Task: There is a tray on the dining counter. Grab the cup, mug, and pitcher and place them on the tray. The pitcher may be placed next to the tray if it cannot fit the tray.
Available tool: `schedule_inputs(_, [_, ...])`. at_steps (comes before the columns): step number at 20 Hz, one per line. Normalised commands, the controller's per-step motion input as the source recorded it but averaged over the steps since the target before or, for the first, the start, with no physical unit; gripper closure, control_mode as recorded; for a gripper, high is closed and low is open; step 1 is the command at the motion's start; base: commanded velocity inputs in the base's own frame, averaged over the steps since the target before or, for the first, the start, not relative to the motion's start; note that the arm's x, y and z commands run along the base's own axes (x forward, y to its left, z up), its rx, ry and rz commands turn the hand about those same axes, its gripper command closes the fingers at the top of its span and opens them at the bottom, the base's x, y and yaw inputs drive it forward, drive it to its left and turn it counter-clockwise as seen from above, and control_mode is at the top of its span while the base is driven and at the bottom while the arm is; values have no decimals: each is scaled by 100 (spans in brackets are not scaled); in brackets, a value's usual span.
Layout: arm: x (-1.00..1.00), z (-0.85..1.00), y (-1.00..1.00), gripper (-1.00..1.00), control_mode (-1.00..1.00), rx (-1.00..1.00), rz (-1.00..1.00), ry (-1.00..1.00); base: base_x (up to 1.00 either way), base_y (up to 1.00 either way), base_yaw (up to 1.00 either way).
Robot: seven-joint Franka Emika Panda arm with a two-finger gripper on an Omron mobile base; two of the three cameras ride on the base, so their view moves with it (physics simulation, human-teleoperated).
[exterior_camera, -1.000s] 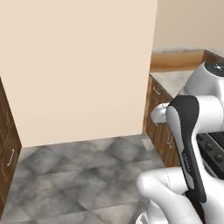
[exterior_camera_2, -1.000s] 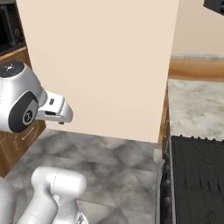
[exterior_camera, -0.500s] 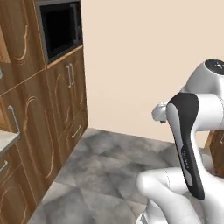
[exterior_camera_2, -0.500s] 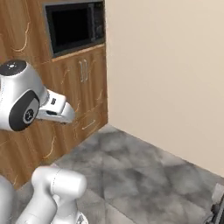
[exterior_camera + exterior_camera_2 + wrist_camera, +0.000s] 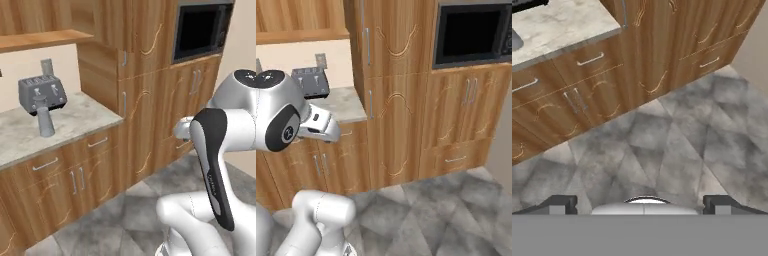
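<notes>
Pitcher point(image 5: 45, 123) is standing upright on the marble bench point(image 5: 75, 120) just in front of the toaster point(image 5: 42, 94), near the front edge, so it is reachable from the floor side. End effector point(image 5: 643, 204) is hanging empty over the tiled floor, fingers spread wide, with open room toward the drawers.

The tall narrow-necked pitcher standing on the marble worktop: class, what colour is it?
Plain grey. The pitcher shows best in the left base view, standing before the boxy grey toaster.
</notes>
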Motion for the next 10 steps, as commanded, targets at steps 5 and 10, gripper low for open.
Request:
schedule_inputs(5, [0, 0, 0, -100, 100, 0, 0, 0, 8, 0, 76])
schedule_inputs(10, [0, 0, 0, -100, 100, 0, 0, 0, 34, -3, 51])
